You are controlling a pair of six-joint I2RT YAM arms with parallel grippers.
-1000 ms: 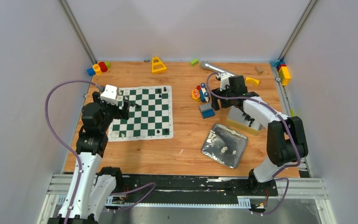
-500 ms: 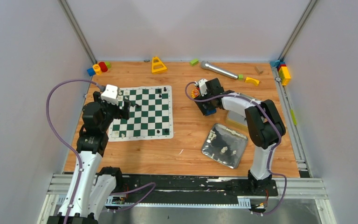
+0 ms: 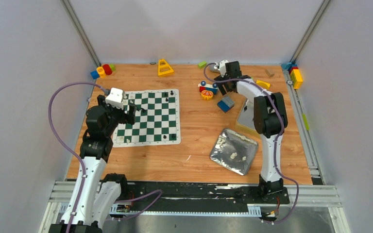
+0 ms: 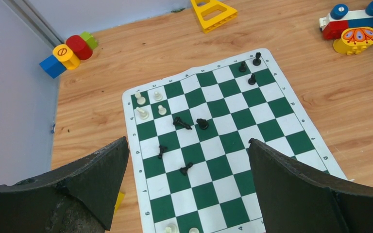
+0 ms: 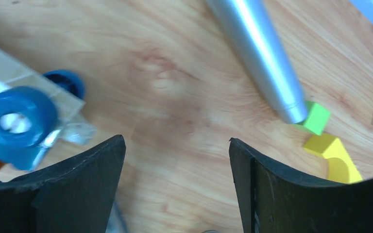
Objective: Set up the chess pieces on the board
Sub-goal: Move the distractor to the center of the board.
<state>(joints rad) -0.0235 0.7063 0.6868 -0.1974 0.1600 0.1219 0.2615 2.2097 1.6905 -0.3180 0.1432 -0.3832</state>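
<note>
Now | left end effector (image 4: 187, 144) wide, empty, over board (image 4: 233, 119) | right end effector (image 5: 176, 141) wide, empty, well right of board

Table (image 3: 194, 141): varnished wood, visible grain, low sheen. Board (image 4: 223, 145): thin flexible mat, matt print. Chess pieces (image 4: 202, 124): smooth plastic, slight gloss on the black ones. Tin (image 3: 222, 150): shiny metal, crinkled and dented. Silver tube (image 5: 255, 53): smooth satin metal. Toy blocks (image 4: 68, 53): glossy moulded plastic.

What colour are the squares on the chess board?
The board is green-and-white checkered, clearest in the left wrist view.
</note>
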